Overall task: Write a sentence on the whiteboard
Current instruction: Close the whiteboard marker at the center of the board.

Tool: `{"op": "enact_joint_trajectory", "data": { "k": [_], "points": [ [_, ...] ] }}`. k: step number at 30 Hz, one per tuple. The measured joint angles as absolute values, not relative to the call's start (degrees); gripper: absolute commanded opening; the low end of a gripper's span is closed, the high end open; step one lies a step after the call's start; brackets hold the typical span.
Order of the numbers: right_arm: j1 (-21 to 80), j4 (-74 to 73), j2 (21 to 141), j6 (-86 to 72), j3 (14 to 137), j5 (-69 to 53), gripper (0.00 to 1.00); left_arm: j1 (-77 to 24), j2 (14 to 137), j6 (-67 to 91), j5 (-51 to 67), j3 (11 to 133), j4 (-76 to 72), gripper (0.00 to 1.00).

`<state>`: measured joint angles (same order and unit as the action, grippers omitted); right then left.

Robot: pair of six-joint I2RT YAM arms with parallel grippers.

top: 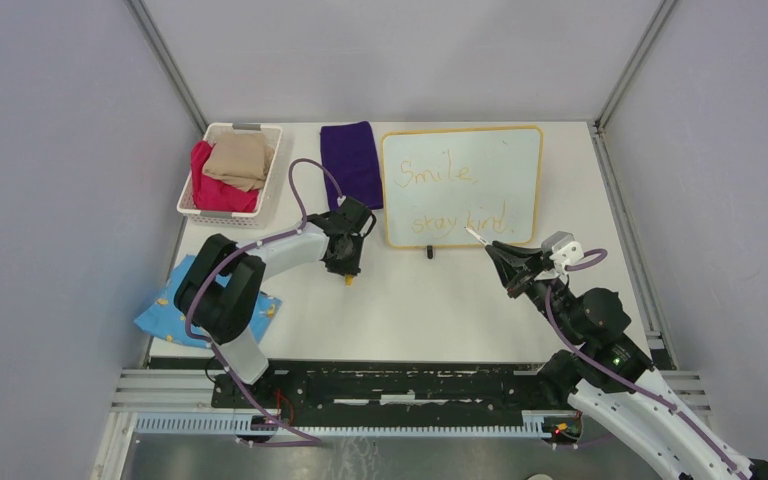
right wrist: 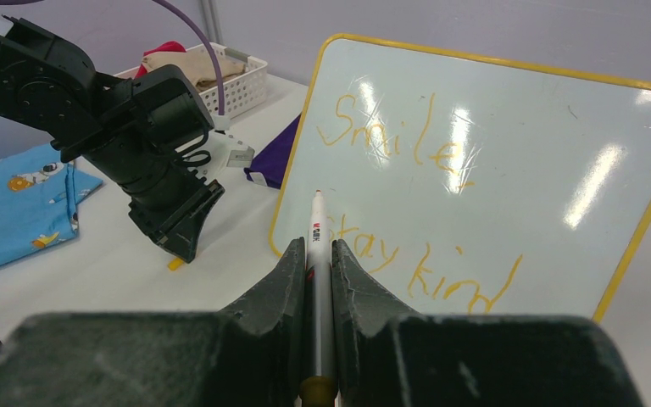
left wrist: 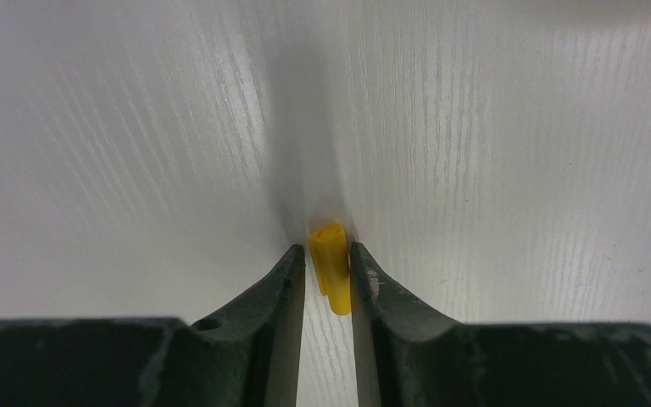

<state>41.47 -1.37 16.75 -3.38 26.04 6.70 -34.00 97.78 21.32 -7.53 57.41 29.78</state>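
Note:
The whiteboard [top: 512, 158] [right wrist: 559, 153] stands at the back of the table, tilted up. The sentence [top: 440, 175] [right wrist: 390, 140] reads "Smile," over "stay kind" in orange-yellow. My right gripper [top: 501, 254] [right wrist: 319, 248] is shut on a white and grey marker [top: 479, 238] [right wrist: 316, 227]. Its tip points at the board's lower part without touching it. My left gripper [top: 348, 268] [left wrist: 328, 253] points down at the table, left of the board. A small yellow cap [left wrist: 331, 270] [top: 349, 280] lies between its narrow jaws, against the right finger, with a sliver of gap on the left.
A white basket [top: 212, 131] holding red and tan cloths stands at the back left. A purple cloth [top: 352, 162] lies beside the whiteboard. A blue patterned cloth [top: 163, 316] lies at the front left under the left arm. A black foot [top: 428, 253] sticks out below the board.

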Motion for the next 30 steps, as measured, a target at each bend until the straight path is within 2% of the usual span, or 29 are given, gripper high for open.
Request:
{"op": "enact_joint_trajectory", "data": {
  "k": [3, 6, 7, 30],
  "points": [
    [41.5, -1.4, 16.8, -3.4, 26.0, 6.7, 0.00, -34.0, 97.8, 21.3, -7.4, 57.4, 29.8, 0.19],
    [41.5, -1.4, 16.8, -3.4, 26.1, 6.7, 0.00, -34.1, 97.8, 21.3, -7.4, 57.4, 29.8, 0.04],
    [41.5, -1.8, 16.8, -3.4, 26.2, 6.7, 0.00, -34.2, 97.8, 21.3, -7.4, 57.4, 29.8, 0.02],
    [41.5, -3.6, 18.5, -4.8, 27.2, 6.8, 0.00, -34.5, 90.3, 21.4, -7.9, 54.2, 29.4, 0.02]
  ]
}}
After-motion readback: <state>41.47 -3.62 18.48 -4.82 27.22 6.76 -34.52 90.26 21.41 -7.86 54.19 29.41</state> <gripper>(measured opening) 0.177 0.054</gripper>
